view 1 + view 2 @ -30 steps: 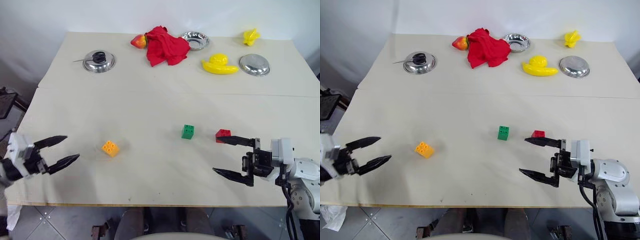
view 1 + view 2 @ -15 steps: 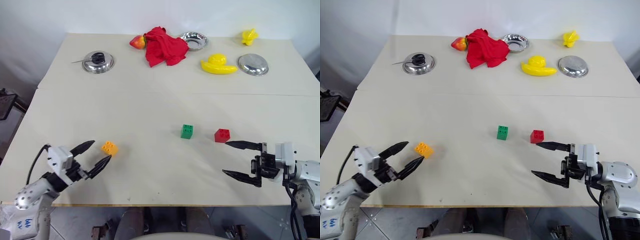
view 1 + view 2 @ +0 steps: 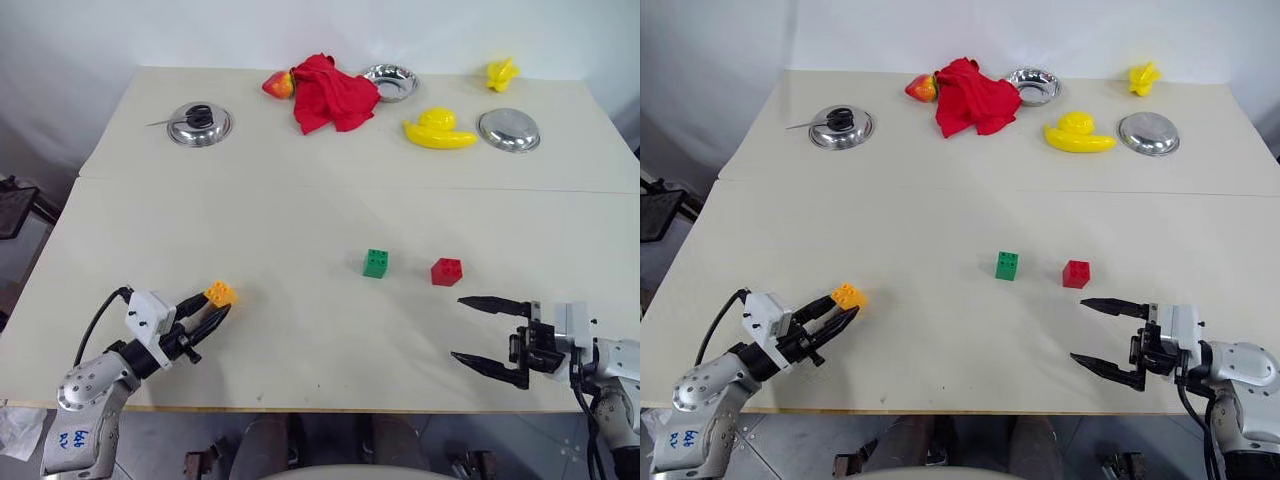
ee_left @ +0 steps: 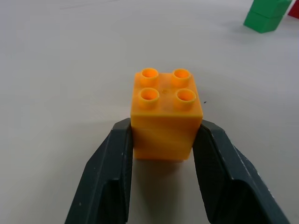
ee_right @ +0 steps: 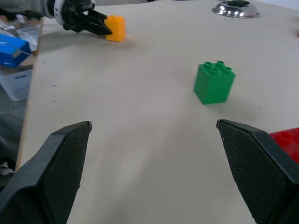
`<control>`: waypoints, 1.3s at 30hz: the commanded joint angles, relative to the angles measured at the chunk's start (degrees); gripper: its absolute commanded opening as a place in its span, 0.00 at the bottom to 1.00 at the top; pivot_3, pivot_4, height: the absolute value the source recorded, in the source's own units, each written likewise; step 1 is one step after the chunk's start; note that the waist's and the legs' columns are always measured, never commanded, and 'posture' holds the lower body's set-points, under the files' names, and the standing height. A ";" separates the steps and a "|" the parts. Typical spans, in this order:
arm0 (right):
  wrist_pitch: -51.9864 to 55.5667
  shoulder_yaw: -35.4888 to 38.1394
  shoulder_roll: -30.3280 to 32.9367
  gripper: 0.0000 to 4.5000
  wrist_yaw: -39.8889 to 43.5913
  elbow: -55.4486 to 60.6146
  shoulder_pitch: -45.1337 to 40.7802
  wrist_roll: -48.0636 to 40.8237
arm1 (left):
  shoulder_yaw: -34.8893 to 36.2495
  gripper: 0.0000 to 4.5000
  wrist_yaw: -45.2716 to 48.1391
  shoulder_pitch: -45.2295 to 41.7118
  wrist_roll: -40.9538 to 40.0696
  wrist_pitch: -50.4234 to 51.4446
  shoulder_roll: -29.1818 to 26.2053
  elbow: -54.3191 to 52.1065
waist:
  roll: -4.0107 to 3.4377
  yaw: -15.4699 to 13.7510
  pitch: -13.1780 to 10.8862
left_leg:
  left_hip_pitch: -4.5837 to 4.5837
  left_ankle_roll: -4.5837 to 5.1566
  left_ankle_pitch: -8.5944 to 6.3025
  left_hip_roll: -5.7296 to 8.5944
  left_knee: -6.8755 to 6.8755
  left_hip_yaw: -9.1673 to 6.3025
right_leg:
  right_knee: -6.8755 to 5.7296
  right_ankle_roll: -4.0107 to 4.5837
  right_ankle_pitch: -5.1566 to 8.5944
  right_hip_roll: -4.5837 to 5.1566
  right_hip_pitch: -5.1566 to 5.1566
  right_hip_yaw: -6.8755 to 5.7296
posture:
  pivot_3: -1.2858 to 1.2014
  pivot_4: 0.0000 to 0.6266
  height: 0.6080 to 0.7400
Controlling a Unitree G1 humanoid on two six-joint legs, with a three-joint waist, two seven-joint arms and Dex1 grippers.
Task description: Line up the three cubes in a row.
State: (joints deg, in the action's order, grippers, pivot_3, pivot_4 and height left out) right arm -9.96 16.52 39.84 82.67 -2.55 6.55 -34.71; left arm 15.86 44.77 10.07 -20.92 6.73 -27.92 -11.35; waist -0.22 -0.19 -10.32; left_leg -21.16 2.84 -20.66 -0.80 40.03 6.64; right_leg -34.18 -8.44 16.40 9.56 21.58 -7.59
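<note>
one cube grabbed, no row yet

your left gripper (image 4: 163, 140) pinches the orange cube (image 4: 166, 112) near the table's (image 3: 300, 200) left front edge; green cube (image 3: 376, 263) and red cube (image 3: 446, 271) wait mid-table, your right gripper (image 3: 490, 332) gapes with nothing in it.

Both arms are silver-grey metal with white wrist blocks. Each tool (image 3: 205, 308) (image 3: 487, 333) ends in two black, tapered fingers. A black cable loops along the left forearm, which carries blue handwritten markings.

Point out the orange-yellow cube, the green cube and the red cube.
orange-yellow cube (image 4: 166, 100), left wrist view, studded top.
green cube (image 3: 376, 263), left eye view, front face.
red cube (image 3: 446, 271), left eye view, front face.
</note>
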 commanded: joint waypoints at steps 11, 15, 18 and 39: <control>-0.15 10.63 -3.52 1.00 -6.92 3.21 7.07 -4.56 | -21.28 0.33 25.29 -47.86 6.15 -4.50 -2.66 33.44 | -0.17 -1.26 0.09 | -0.05 0.15 0.09 0.19 0.00 0.08 | -0.25 -0.08 -0.04 -0.18 -0.03 -0.02 | 0.52 0.24 1.00; -0.50 11.32 -6.01 1.00 -9.82 7.46 9.92 -4.59 | -26.65 0.33 28.37 -57.27 11.59 -10.85 3.85 49.28 | -0.13 -1.04 0.07 | -0.13 0.16 0.09 0.44 -0.10 0.17 | -0.01 -0.12 -0.06 -0.32 -0.01 -0.03 | 0.52 0.24 1.00; 0.09 11.58 -6.97 1.00 -11.87 10.51 11.34 -4.74 | -27.96 0.33 29.30 -62.33 14.45 -15.65 5.94 58.98 | -0.06 -0.43 0.02 | -0.15 0.14 0.08 0.28 -0.20 0.25 | 0.16 -0.14 -0.07 -0.48 0.03 0.00 | 0.52 0.24 1.00; 1.34 11.87 -5.60 1.00 -14.00 14.55 13.71 -4.58 | -24.75 0.33 35.95 -68.55 18.58 -23.85 4.45 75.15 | 0.01 0.24 -0.02 | -0.17 0.08 0.06 -0.13 -0.07 0.17 | 0.14 -0.14 -0.07 -0.65 0.04 0.08 | 0.52 0.24 1.00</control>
State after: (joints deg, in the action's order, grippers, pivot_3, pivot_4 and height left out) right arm -8.53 26.76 33.27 68.54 10.99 20.34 -38.44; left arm -9.80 79.49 -59.41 -2.18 -16.90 -22.64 64.22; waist -0.21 0.05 -10.34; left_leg -21.33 2.92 -20.59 -0.95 39.95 6.80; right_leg -34.05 -8.58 16.33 8.91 21.63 -7.51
